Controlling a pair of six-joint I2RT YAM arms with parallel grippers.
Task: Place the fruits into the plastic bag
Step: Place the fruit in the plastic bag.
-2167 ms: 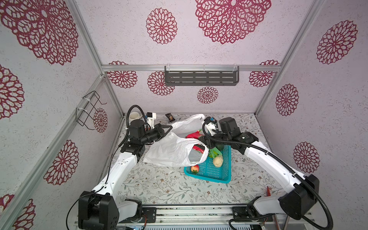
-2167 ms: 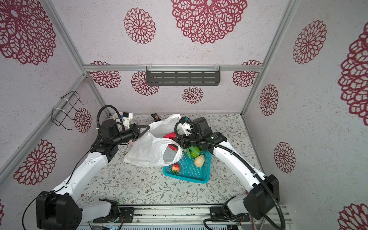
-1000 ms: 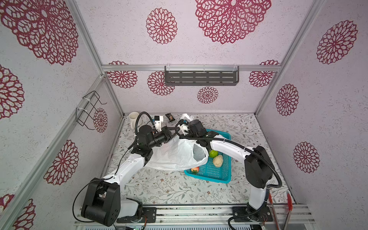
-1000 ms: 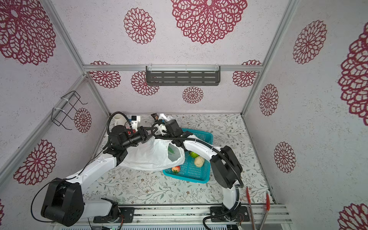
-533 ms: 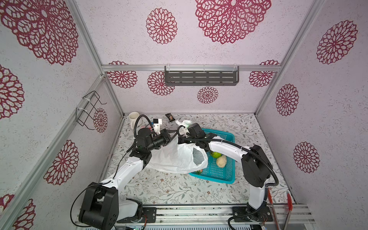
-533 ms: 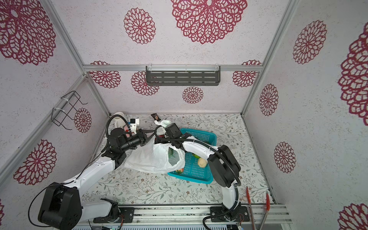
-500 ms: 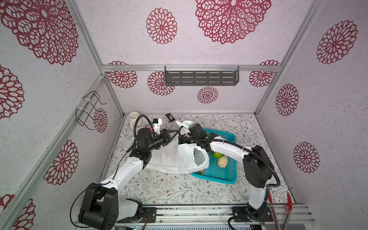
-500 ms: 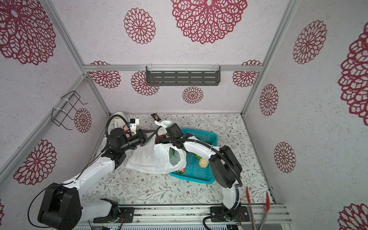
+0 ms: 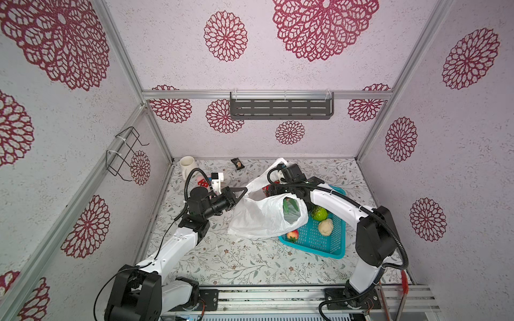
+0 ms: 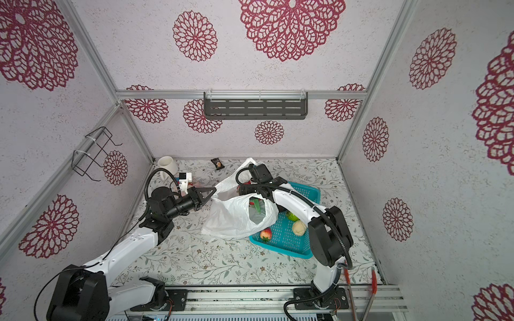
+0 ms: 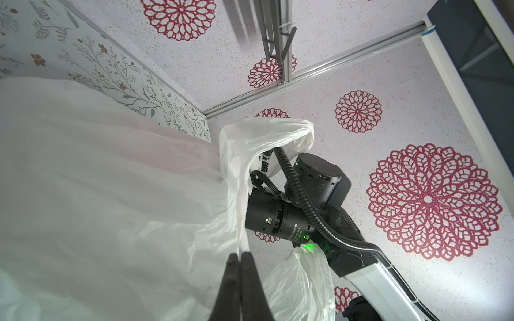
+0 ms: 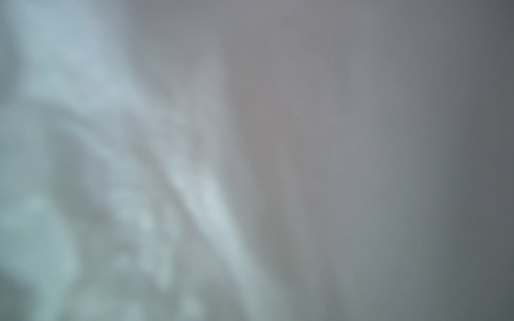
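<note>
Nearest, in both top views, a strawberry [image 9: 292,234], a cream ball [image 9: 325,225] and a green ball [image 9: 319,213] lie in the basket [image 9: 314,247]. The bag [image 9: 258,219] sits on the tabletop [image 9: 236,261] overlapping the basket's left edge, a long green piece [image 9: 290,207] in its mouth. The left arm [image 9: 178,247] stretches forward, its end effector [image 9: 244,191] pressed together on the bag's rim; the left wrist view shows the fingers [image 11: 232,266] pinching film. The right arm [image 9: 333,204] bends leftward into the bag. Its end effector, spread wide, is hidden by film, and its wrist view shows only white blur.
</note>
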